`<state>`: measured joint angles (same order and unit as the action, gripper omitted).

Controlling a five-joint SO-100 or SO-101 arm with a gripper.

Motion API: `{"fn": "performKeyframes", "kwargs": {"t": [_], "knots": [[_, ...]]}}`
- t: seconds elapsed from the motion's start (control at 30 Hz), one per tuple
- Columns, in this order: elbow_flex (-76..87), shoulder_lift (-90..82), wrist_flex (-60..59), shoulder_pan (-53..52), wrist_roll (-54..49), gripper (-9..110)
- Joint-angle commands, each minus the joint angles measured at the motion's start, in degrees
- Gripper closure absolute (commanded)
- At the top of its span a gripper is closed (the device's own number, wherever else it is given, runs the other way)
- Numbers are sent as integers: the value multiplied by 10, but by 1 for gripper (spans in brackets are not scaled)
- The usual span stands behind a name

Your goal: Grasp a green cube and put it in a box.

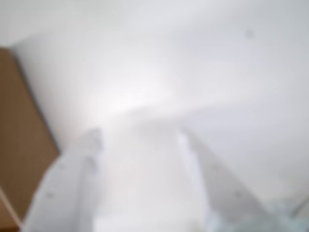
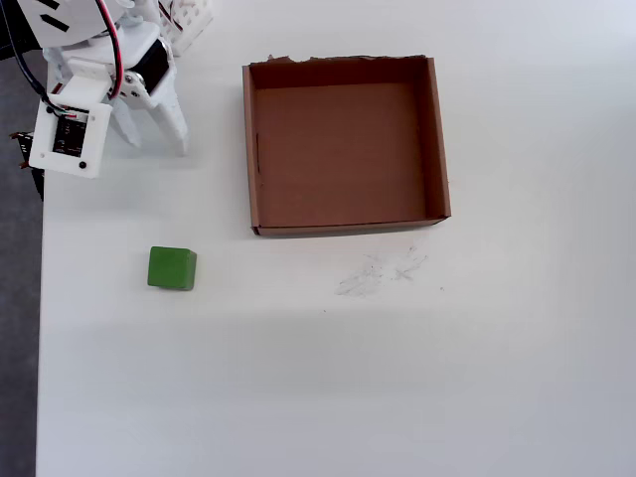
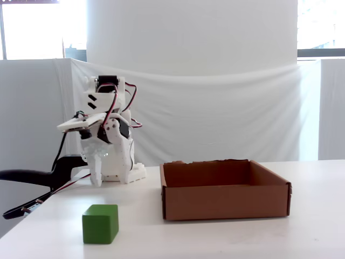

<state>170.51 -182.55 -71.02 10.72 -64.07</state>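
White tabletop (image 2: 497, 378) backed by white cloth filled the scene. Nothing of the task looked done: the green cube (image 2: 172, 268) sat alone on the table, well apart from the empty box (image 2: 249, 149). The gripper (image 2: 156, 140) rested near the arm's base, fingers (image 1: 72, 183) spread and holding nothing. Reaching, grasping, carrying and dropping all remained, by my reading.

Green cube (image 2: 172, 268): solid matte green, uniform, no markings. Box (image 2: 437, 139): plain brown cardboard, inner floor slightly redder brown. Table (image 2: 397, 378): white, with faint grey scuff marks (image 2: 383, 273) just below the box in the overhead view. Arm (image 3: 108, 145): white body, black motor parts, red and black wires. Gripper (image 1: 140, 140): white in the wrist view. Backdrop (image 3: 215, 118) in the fixed view: white cloth.
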Motion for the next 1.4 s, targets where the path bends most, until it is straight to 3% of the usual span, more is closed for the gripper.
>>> {"fn": "performKeyframes", "kwargs": {"t": [0.0, 1.37], "knots": [[-2, 2, 2, 0, 43, 80], [-2, 2, 3, 25, 48, 78]]}}
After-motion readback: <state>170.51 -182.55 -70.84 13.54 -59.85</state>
